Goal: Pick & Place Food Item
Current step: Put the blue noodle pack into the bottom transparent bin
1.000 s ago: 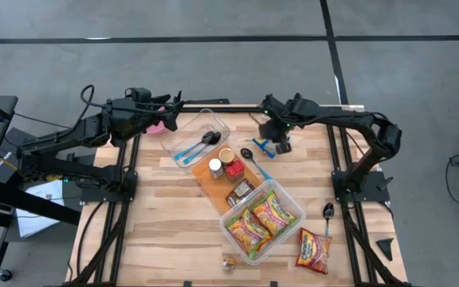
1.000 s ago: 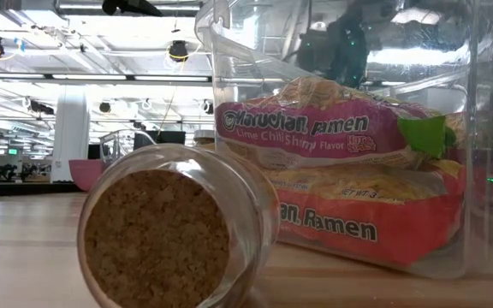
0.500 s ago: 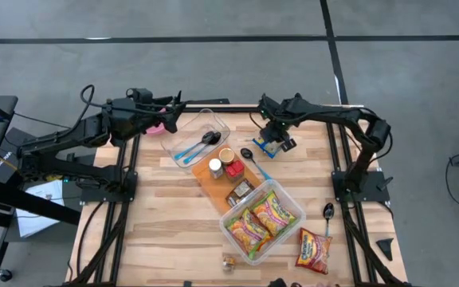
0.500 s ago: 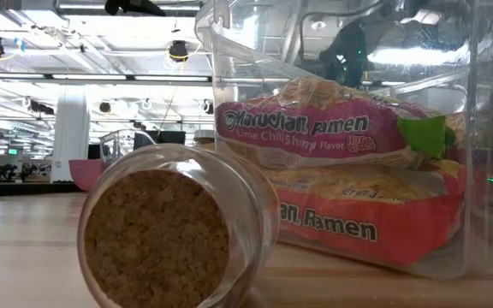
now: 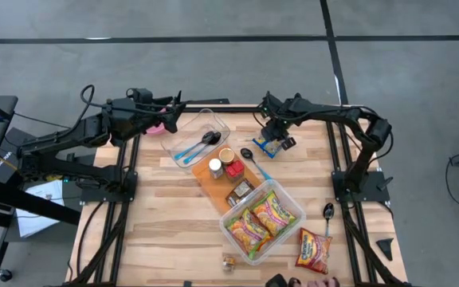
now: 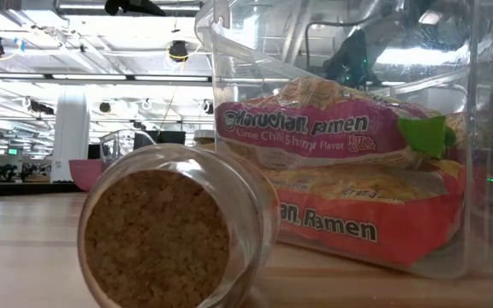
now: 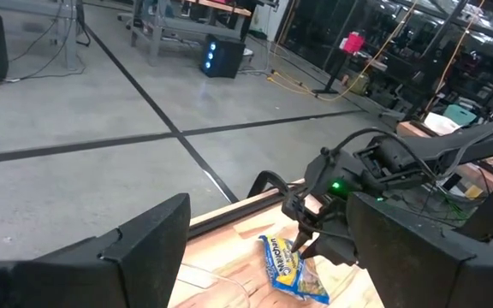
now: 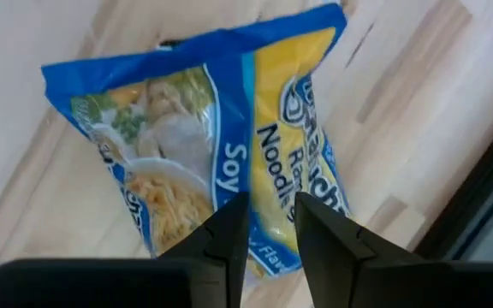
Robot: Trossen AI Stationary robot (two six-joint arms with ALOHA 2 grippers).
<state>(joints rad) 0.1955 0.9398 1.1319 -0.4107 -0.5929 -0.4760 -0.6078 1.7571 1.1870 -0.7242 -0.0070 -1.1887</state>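
A blue and yellow noodle packet [image 8: 229,154] lies at the table's far side, right of middle, below my right gripper [image 8: 270,229], which is part open. In the high view the packet [image 5: 264,147] shows just under that gripper [image 5: 275,137]. The left wrist view shows the packet [image 7: 288,267] lying on the wood. My left gripper [image 7: 268,248] waits open and high at the far left [image 5: 170,119], with nothing between its fingers. My right gripper has nothing between its two fingers, which come from above and point steeply down. The packet lies on the table below them.
A clear tub [image 5: 289,201] with ramen packets stands near the front. A board [image 5: 213,185] bears jars, a clear tray [image 5: 213,121] holds a blue spoon, a black spoon [image 5: 249,154] lies by the packet. A red packet [image 5: 313,250], a spoon [image 5: 327,212] and a corked jar [image 6: 174,235] lie near the front.
My right gripper has sunk toward the noodle packet on the table and shifted a little toward the left edge, its wrist rolling as it went. The packet lies on the table, not in its fingers.
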